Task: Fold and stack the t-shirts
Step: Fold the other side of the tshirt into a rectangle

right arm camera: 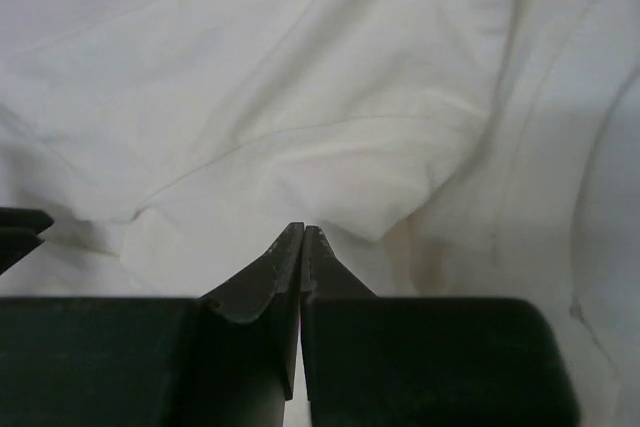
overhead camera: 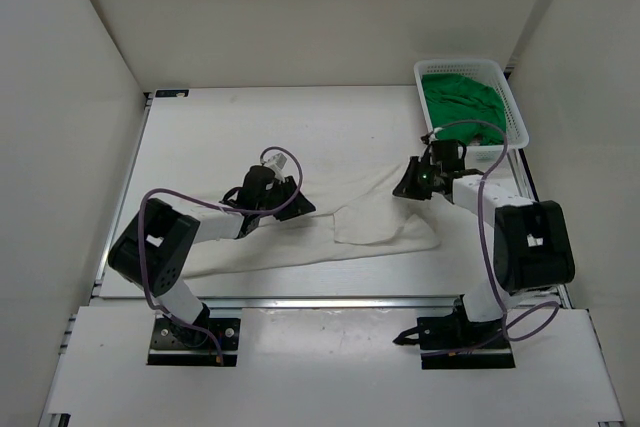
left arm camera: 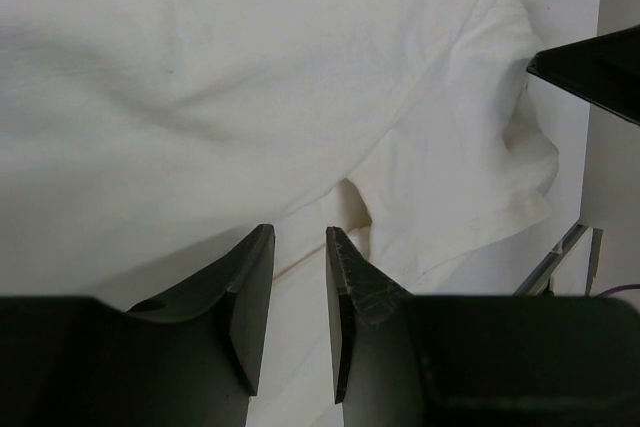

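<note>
A white t-shirt (overhead camera: 350, 205) lies spread and rumpled across the middle of the table. My left gripper (overhead camera: 297, 202) rests low over its left part. In the left wrist view the jaws of the left gripper (left arm camera: 298, 230) stand apart, and white cloth (left arm camera: 250, 77) shows flat below the gap. My right gripper (overhead camera: 408, 190) is at the shirt's upper right edge. It is shut (right arm camera: 303, 227), its tips together against a puckered fold of cloth (right arm camera: 300, 77). No cloth shows between them. A bright green t-shirt (overhead camera: 462, 99) lies bunched in the basket.
The white mesh basket (overhead camera: 517, 112) stands at the back right corner, just behind my right arm. White walls enclose the table on the left, back and right. The right gripper's dark finger (left arm camera: 590, 72) shows at the right edge of the left wrist view.
</note>
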Robot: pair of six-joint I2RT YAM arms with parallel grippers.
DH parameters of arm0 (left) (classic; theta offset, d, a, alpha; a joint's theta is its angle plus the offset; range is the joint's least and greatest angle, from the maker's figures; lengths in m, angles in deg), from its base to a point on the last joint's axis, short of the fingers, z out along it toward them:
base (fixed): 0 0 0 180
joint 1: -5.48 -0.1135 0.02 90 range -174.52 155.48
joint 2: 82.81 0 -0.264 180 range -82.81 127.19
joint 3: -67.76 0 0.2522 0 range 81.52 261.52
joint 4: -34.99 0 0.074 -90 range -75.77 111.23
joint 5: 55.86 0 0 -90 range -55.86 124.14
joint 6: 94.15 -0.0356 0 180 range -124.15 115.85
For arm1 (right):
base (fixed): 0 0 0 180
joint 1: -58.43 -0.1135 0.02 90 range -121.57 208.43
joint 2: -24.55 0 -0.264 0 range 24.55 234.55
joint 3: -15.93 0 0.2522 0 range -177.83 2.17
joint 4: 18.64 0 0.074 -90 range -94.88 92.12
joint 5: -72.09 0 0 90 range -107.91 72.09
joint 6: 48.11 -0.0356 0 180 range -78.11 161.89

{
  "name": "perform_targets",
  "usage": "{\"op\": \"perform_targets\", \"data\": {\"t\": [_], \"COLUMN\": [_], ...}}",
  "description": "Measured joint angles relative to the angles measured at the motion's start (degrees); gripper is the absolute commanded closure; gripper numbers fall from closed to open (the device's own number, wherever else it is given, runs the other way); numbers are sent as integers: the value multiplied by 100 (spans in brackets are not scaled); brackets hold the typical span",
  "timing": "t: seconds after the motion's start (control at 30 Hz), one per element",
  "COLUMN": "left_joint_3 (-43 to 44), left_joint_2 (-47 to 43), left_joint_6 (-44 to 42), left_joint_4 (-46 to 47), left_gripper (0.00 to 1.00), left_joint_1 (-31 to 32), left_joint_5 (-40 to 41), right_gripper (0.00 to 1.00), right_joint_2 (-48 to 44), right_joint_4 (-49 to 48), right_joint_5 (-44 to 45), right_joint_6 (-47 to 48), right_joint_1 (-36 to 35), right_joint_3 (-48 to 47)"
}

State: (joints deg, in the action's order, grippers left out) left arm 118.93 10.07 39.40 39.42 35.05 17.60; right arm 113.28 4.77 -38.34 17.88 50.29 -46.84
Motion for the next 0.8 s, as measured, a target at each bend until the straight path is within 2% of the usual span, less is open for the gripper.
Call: {"op": "perform_targets", "data": {"t": [0.27, 0.37, 0.47, 0.57, 0.67, 0.8], "left_joint_3": [-164, -229, -256, -337, -452, -520], "left_joint_2": [-2, -35, -98, -225, -358, -428], "left_joint_6": [-4, -2, -2, -2, -2, 2], "left_joint_4": [4, 22, 28, 46, 72, 98], "left_gripper": [61, 61, 61, 61, 61, 61], "left_joint_1": [-177, -175, -175, -181, -181, -173], "left_joint_5": [-7, -24, -42, -46, -46, -50], "right_gripper": [100, 100, 97, 95, 100, 100], "right_joint_2": [601, 457, -68, -968, -1714, -1832], "right_joint_4": [-291, -267, -105, -205, -365, -345], "right_joint_5": [44, 210, 413, 592, 570, 476], "right_joint_6": [-164, -162, -153, -170, -190, -201], "right_joint_1": [695, 577, 310, -28, -363, -634], "right_joint_3": [295, 295, 297, 481, 951, 1738]}}
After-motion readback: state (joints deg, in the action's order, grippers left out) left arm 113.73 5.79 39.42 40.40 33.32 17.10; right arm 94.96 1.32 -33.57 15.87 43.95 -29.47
